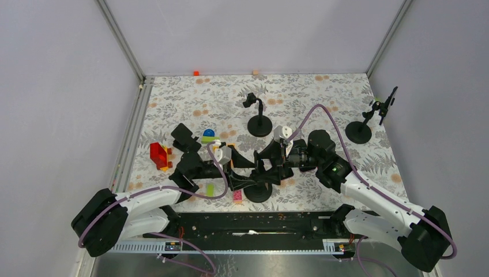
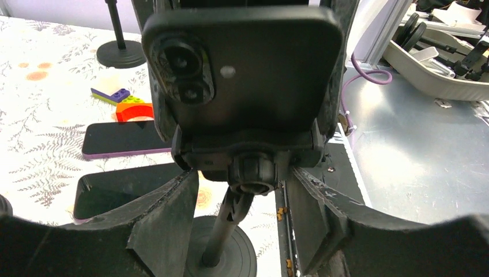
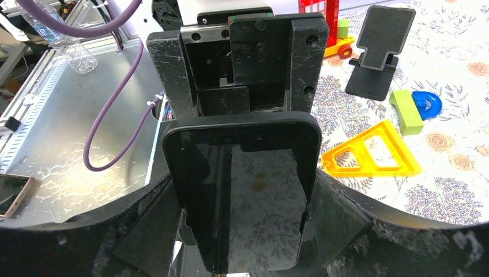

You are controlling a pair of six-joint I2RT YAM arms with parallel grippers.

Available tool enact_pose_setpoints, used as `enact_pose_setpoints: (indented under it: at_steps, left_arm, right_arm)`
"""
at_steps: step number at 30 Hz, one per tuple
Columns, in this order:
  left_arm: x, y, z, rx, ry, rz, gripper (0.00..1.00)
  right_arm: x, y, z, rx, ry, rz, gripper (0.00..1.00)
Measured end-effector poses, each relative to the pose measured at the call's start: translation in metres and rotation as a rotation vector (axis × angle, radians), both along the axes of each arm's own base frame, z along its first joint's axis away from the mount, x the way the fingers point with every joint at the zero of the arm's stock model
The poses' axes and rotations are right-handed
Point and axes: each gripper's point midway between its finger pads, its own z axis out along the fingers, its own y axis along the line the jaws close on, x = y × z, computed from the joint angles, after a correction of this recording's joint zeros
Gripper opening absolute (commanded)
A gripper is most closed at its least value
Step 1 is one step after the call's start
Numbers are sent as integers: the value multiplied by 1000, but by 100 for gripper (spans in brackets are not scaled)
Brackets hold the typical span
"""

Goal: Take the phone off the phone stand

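The phone [image 3: 242, 190] has a glossy glass face, and its back wears a smooth, matt black case. The phone stand [image 2: 230, 225] looks like matt black plastic. The flower-printed table cover [image 1: 323, 92] is matt. Beside it, the metal sheet [image 2: 415, 161] is brushed and shiny. The yellow triangle [image 3: 369, 153] is smooth plastic.

**Top view, clock centred on the phone stand [image 1: 258, 192], twelve toward the far wall.** Your left gripper [image 2: 242, 184] fills nine to ten, jaws apart around the stand's clamp. Your right gripper [image 3: 245, 219] fills two, its fingers pressed to the sides of the phone [image 2: 254, 69]. A second stand [image 1: 259, 124] blocks twelve. A red toy [image 1: 160, 156] and a black easel [image 1: 184, 137] crowd ten. The mounting rail [image 1: 259, 222] closes six. Bare table [image 1: 300, 92] lies between twelve and two, short of the third stand [image 1: 358, 131].
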Motion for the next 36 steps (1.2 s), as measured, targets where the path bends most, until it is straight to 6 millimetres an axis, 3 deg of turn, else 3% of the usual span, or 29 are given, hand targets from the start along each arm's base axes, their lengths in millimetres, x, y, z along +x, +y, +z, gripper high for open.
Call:
enact_pose_setpoints:
  at_steps: [6,11,13,19,24,26,29,36]
  left_arm:
    - [1,-5,4,7,-9,-12,59]
    - [-1,-7,4,15,-11,-27,46]
    - [-1,-8,3,20,-10,-34,38]
    - [-1,-11,1,40,29,-50,0]
    - [1,-15,0,54,54,-59,0]
    - [1,-15,0,54,57,-59,0]
    - [0,-15,1,52,54,-56,0]
    - [-1,-15,1,59,40,-56,0]
  right_arm:
    - [0,0,0,0,3,-1,0]
    - [1,0,0,0,3,-3,0]
    - [1,-1,0,0,3,-4,0]
    - [4,-2,-1,-1,-2,-14,0]
    - [6,-5,-2,-10,-6,-25,0]
    - [6,-6,-3,-16,-17,-25,10]
    - [5,-8,-3,-29,-25,-24,46]
    - [3,-10,-3,-69,-28,-10,70]
